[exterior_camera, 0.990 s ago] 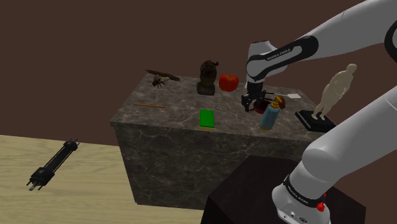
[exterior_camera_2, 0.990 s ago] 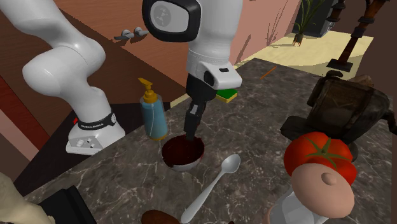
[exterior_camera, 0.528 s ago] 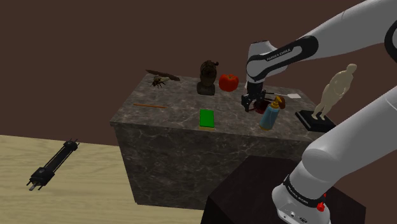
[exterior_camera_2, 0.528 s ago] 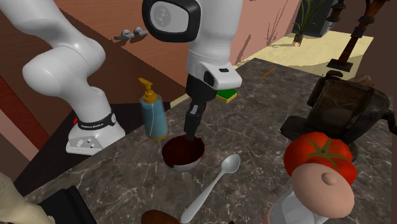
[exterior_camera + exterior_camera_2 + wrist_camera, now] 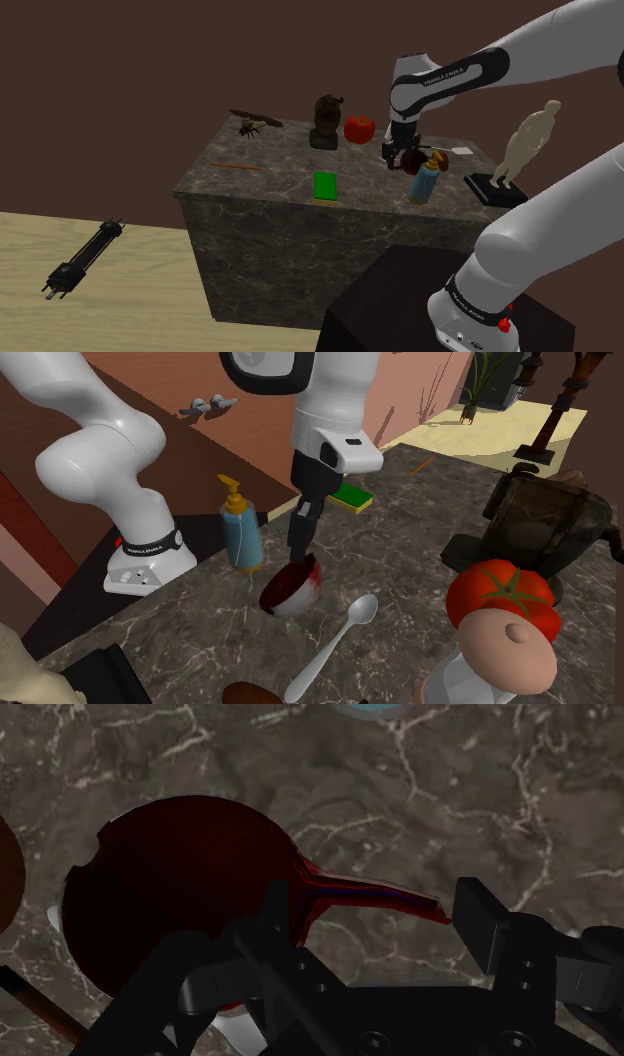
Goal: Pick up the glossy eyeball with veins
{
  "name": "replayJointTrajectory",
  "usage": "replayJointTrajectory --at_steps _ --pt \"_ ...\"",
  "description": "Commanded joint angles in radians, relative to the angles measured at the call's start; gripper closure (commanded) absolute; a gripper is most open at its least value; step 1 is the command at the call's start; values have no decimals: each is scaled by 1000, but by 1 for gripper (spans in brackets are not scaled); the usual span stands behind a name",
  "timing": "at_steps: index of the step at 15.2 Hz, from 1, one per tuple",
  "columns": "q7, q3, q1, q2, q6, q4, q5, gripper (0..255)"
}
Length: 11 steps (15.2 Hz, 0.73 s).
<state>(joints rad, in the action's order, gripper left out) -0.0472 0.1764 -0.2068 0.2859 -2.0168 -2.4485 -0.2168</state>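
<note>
Underneath everything, a pale wood floor (image 5: 60, 230), and on it a big block (image 5: 260, 235) of dark veined stone. At the shoulder view's lower right, a dark stand (image 5: 390, 300) carrying the white arm (image 5: 560, 45), bent over the block's top.

Spread over that top:
- Toward the shoulder view's right, a pale figurine (image 5: 527, 140) on a black base.
- At the far edge, a dark bust (image 5: 326, 120).
- Just beside the gripper (image 5: 298, 557), a blue pump bottle (image 5: 243, 542), standing upright.
- Next to the bust, a red tomato (image 5: 359, 128).
- Nearer the front edge, a flat green sponge (image 5: 325, 186).
- Flat on the stone in the second exterior view, a grey spoon (image 5: 336, 642), near the eyeball (image 5: 293, 592) but apart from it.

Eyeball glossy dark red on its upper face and white underneath, tilted over, pinched at its edge by the black fingers (image 5: 480, 919) — whether quite clear of the stone, hard to tell. In the wrist view, a dark red disc (image 5: 170, 884) against one finger, with a thin red strand crossing the gap to the other — jaws drawn in on it, not spread wide.
</note>
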Motion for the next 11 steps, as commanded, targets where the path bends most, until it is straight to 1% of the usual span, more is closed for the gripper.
replayJointTrajectory --at_steps 1,9,11 --pt "2 -2 1 11 28 16 2 255" --pt "15 -10 3 53 142 89 9 255" --pt "15 -10 3 53 144 91 9 255"
